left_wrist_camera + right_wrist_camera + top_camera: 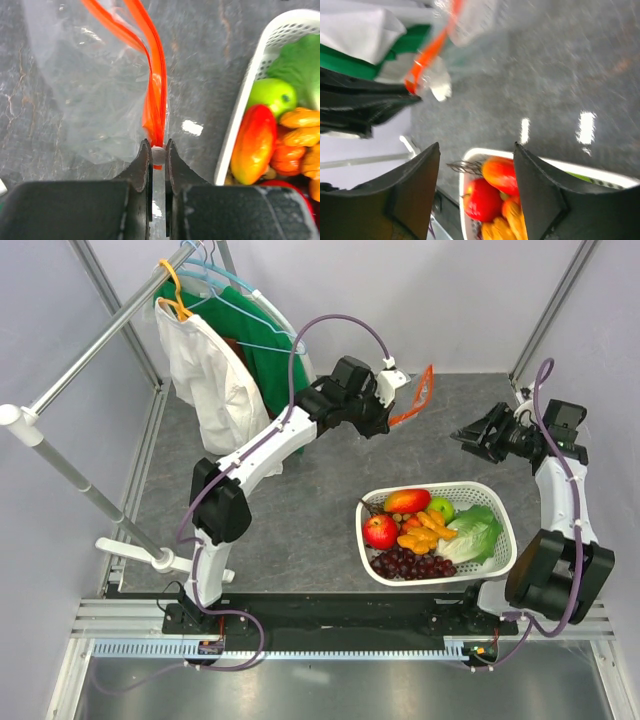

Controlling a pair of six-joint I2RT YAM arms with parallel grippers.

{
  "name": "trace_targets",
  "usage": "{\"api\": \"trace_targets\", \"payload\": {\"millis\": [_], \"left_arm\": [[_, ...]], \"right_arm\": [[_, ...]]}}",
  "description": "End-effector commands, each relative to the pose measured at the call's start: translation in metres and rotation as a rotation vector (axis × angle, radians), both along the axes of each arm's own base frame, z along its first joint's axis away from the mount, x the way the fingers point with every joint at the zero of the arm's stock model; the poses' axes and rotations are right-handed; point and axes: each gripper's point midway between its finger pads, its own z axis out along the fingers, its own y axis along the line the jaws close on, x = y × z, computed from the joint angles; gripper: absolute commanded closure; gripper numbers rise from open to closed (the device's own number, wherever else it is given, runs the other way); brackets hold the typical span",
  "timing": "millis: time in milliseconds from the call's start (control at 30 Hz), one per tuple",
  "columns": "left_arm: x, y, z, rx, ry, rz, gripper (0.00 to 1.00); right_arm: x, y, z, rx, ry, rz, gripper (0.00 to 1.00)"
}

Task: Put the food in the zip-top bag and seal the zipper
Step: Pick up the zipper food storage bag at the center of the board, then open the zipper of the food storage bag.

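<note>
The left hand is clenched on 1 end of the zipper, pinching the orange-red strip between its fingertips. The clear bag trails away from it over the far middle of the surface. The right hand is released, its fingers spread around nothing, and is poised near the far right corner, apart from the bag.

All the food in view lies in the basket by the near right edge: red apple, mango, green apple, grapes and lettuce. None is in the bag.

This looks like step 1: getting the bag held and its mouth opened. The zipper's 2 strips lie together at the grip and part further along, so the mouth seems only partly open. The next move likely calls for the right hand to take the free lip and spread it, or to fetch a piece from the basket. The thin plastic will probably sag, so the mouth needs holding wide.
</note>
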Motion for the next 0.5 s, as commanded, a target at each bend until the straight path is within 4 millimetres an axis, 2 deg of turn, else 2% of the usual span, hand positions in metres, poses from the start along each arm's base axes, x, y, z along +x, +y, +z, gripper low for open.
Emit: {"api": "trace_targets", "payload": {"millis": [0, 133, 300, 467], "left_arm": [[-0.024, -0.009, 0.035, -0.077, 0.030, -0.032, 0.98], [-0.039, -0.012, 0.040, -0.084, 0.031, -0.062, 0.98], [-0.058, -0.018, 0.041, -0.072, 0.019, -0.105, 0.98], [-0.074, -0.020, 0.035, -0.064, 0.042, -0.131, 0.98]], "right_arm": [[0.017, 0.012, 0.062, 0.080, -0.199, -0.052, 0.34], [0.022, 0.020, 0.059, 0.091, -0.188, -0.049, 0.35], [0.030, 0.018, 0.031, 0.102, -0.104, -0.101, 0.39], [0.044, 0.014, 0.015, 0.094, -0.085, -0.148, 0.42]]}}
